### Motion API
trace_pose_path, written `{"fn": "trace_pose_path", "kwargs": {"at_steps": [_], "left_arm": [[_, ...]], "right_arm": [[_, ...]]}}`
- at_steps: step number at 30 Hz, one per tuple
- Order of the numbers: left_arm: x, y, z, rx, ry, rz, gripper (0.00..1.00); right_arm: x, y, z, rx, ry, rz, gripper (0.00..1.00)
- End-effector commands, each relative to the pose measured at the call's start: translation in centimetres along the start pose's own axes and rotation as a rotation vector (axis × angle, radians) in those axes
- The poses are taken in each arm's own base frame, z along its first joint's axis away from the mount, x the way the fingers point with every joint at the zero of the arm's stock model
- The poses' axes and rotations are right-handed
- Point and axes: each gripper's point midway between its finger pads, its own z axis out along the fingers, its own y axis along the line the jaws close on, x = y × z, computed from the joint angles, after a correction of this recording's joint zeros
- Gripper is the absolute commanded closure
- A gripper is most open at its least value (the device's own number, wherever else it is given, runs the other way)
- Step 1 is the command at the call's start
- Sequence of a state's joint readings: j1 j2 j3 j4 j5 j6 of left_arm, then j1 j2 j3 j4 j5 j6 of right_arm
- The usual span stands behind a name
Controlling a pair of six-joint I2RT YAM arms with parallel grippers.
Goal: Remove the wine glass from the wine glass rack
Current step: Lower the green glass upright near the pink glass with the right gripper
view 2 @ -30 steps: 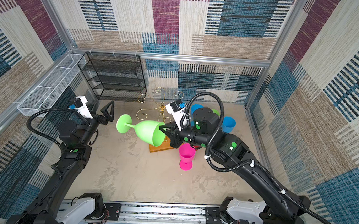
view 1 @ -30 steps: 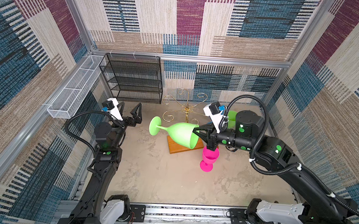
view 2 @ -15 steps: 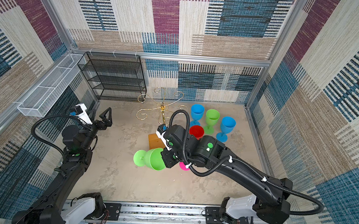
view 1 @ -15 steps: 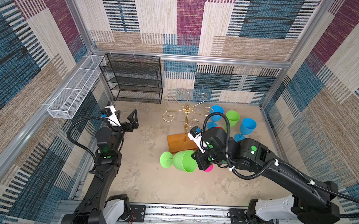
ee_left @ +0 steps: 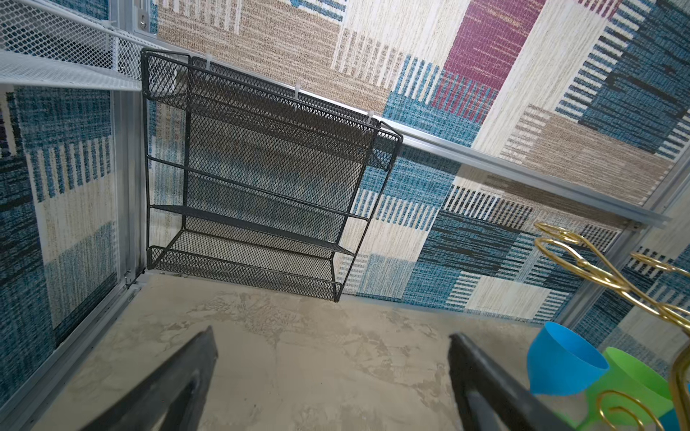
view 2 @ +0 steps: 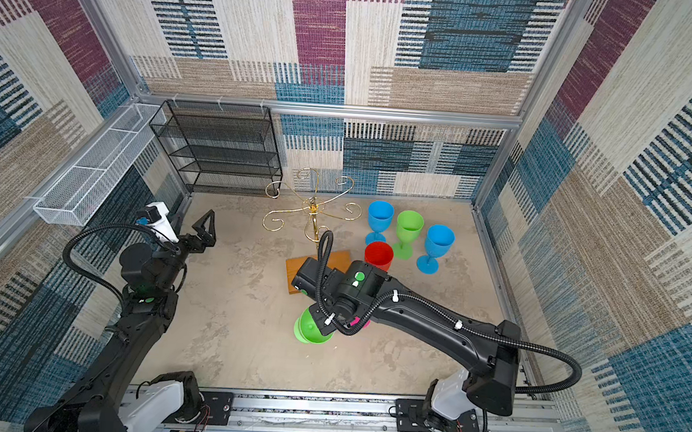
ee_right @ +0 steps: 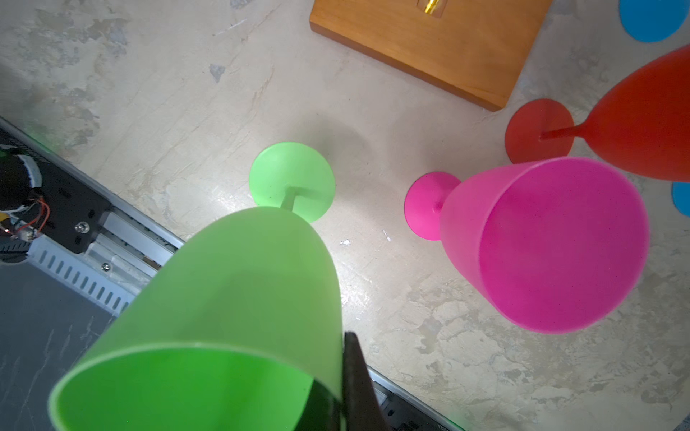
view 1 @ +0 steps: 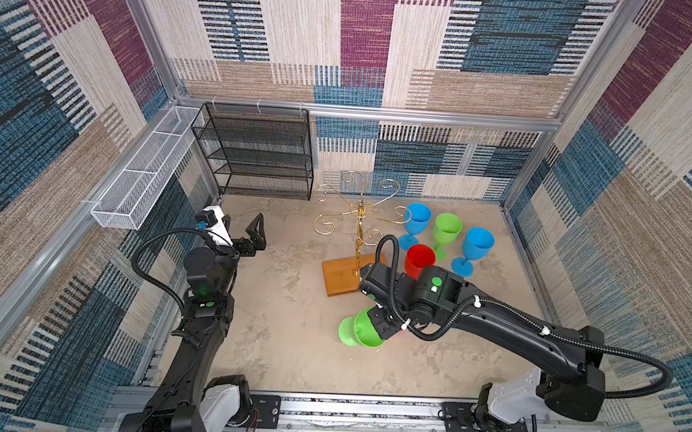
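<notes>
Near the front rail (ee_right: 123, 228), right gripper (ee_right: 338, 392) tight on rim of green wine glass (ee_right: 239, 283); left gripper (ee_left: 331, 336) spread wide, aloft.

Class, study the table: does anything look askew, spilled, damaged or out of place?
Nothing spilled or damaged. The green wine glass, pinched at its rim by the right end effector, seems tilted, unlike the upright glasses beside the wine glass rack.

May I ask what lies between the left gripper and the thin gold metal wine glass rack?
Only bare mottled floor separates the left gripper from the wine glass rack, seen in both top views.
</notes>
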State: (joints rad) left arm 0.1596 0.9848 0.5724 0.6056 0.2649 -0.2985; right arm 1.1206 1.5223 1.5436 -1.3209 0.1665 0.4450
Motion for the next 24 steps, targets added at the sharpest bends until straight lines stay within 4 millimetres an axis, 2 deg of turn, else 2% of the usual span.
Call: {"fn": "trace_pose_path", "kwargs": {"at_steps": [1, 7, 13, 18, 24], "left_arm": [[-0.4, 0.1, 0.0, -0.006, -0.017, 0.022, 0.01], [0.1, 0.3, 0.0, -0.014, -0.008, 0.031, 0.01], [0.3, 0.4, 0.0, -0.016, -0.003, 0.036, 0.01], [0.3, 0.5, 0.0, -0.018, -0.003, 0.043, 0.01], [0.9, 0.6, 0.0, -0.021, 0.01, 0.045, 0.01]], "right_arm": [[-0.6, 0.0, 0.9, 0.023, -0.01, 0.017, 1.0], [-0.9, 1.0, 3.0, 0.012, 0.017, -0.008, 1.0], [-1.0, 1.2, 4.2, 0.027, 0.031, -0.034, 0.93], [-1.3, 1.4, 4.8, 0.03, 0.04, -0.051, 0.91], [-2.0, 1.6, 4.9, 0.033, 0.028, -0.064, 0.79]]}}
